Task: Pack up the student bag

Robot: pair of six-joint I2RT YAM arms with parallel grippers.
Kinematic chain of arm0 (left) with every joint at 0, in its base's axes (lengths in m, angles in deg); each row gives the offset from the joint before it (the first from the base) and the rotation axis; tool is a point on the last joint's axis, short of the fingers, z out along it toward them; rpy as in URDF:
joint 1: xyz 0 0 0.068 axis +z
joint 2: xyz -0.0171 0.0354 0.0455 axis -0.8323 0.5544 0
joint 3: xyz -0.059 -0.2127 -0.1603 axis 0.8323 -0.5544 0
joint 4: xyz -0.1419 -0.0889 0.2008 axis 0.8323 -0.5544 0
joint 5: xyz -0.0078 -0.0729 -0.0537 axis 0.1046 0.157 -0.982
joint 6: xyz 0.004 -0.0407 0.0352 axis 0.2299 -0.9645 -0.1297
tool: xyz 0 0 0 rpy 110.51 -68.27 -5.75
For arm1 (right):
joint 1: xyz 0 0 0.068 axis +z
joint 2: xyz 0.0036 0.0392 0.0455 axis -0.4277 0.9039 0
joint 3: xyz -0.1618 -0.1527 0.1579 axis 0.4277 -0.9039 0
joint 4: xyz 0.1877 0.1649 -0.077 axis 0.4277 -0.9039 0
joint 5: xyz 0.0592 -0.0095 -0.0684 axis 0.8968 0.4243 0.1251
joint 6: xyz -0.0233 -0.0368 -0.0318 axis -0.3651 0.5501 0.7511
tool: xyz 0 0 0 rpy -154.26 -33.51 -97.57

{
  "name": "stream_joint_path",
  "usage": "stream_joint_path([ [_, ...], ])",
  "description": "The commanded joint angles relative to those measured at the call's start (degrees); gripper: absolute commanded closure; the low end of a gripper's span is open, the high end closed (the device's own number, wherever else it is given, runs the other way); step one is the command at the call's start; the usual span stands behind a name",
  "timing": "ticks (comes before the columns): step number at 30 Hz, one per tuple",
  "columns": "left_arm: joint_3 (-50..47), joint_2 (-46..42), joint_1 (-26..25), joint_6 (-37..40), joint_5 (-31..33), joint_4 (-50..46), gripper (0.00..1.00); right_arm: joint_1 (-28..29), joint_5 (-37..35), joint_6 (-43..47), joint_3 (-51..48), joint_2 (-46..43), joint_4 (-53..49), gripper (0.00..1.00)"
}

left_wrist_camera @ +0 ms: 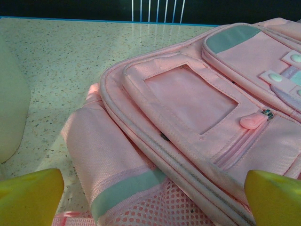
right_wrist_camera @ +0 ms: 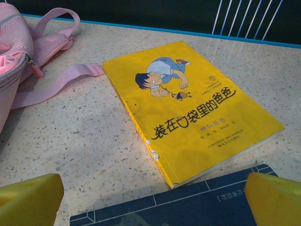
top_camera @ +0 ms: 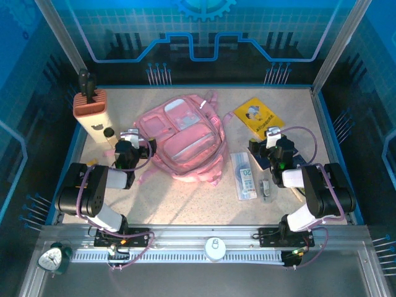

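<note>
Left pincer [top_camera: 130, 136]: spread wide, nothing gripped. In the left wrist view its yellow fingertips [left_wrist_camera: 28, 197] are seen at the two bottom corners, well apart, above a side mesh pocket [left_wrist_camera: 169, 207].

Right pincer [top_camera: 273, 136]: also spread wide, nothing gripped. Its yellow fingertips [right_wrist_camera: 273, 197] are seen at the bottom corners of the right wrist view, over a dark blue pad [right_wrist_camera: 188, 205].

The student bag [top_camera: 184, 137] is laid flat at the middle of the surface [top_camera: 291, 102], at 3 o'clock from the left pincer and just beside it, and at 9 o'clock from the right pincer. Its front pockets are turned up. Its long axis is run roughly 12 to 6 o'clock. The end with the white zipper pull [top_camera: 203, 104] and strap loops is pointed to about 12–1 o'clock, and the wider end to about 6 o'clock. A pink strap [right_wrist_camera: 56, 84] is trailed out at 3 o'clock toward the yellow book [right_wrist_camera: 188, 108].

The yellow book is laid flat, cover up, at about 11 o'clock from the right pincer, apart from the bag. A clear packet [top_camera: 244, 176] is placed at 7 o'clock from the right pincer, near the bag's lower right corner. A small item [top_camera: 266, 187] is set just beside the packet at 3 o'clock, too small to identify.

An orange pen holder [top_camera: 90, 106] is stood at 11 o'clock from the left pincer, by the surface's left edge.
</note>
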Motion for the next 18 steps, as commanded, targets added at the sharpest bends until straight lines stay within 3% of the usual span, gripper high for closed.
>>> stream_joint_path([
  [1, 1.2, -0.1, 0.4, 0.9, -1.5, 0.4, 0.01, -0.2, 0.3, 0.8, 0.8, 0.2, 1.0, 0.00],
  [13, 0.8, -0.6, 0.4, 0.9, -1.6, 0.8, 0.01, -0.5, 1.5, 0.7, 0.4, -0.1, 1.6, 0.00],
  [18, -1.6, -9.2, 0.4, 0.6, -0.9, -2.1, 0.01, -0.5, 1.5, 0.8, -0.3, -7.6, -3.4, 0.00],
])
